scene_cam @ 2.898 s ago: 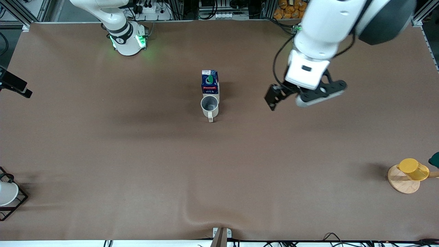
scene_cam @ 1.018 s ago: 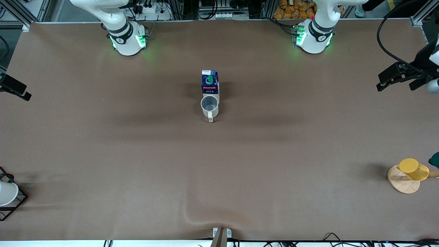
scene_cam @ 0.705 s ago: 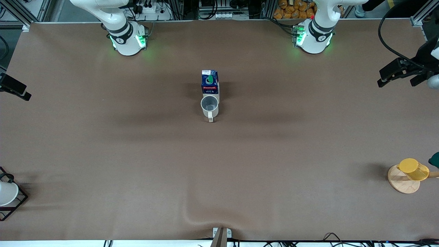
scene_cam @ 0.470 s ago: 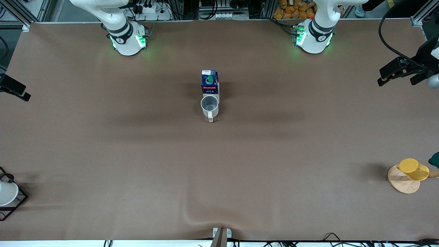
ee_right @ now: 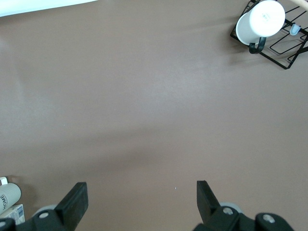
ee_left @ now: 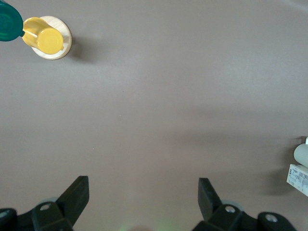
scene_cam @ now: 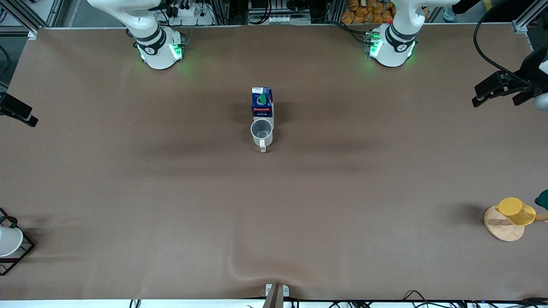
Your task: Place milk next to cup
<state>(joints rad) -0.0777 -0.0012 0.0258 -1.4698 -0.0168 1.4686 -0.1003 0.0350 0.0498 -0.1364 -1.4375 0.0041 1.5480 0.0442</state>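
The milk [scene_cam: 262, 102], a dark-blue carton with a red band and green cap, stands upright mid-table. The cup [scene_cam: 261, 131], a beige mug with a grey inside, stands right against it, nearer the front camera, handle toward the camera. Both show at the edge of the left wrist view, milk [ee_left: 298, 179] and cup [ee_left: 302, 154], and of the right wrist view, milk [ee_right: 14, 214] and cup [ee_right: 8, 195]. My left gripper [scene_cam: 493, 96] hangs open and empty over the left arm's end of the table [ee_left: 143, 197]. My right gripper [scene_cam: 19, 113] waits open and empty over the right arm's end [ee_right: 139, 197].
A yellow cup [scene_cam: 516, 210] on a wooden disc sits near the front corner at the left arm's end, with a dark-green object [scene_cam: 543, 199] beside it. A white cup [scene_cam: 8, 240] on a black wire rack sits at the front corner at the right arm's end.
My left arm has drawn back from beside the milk to the left arm's end of the table, and has barely moved in the last second. Milk, cup and right arm have not moved.
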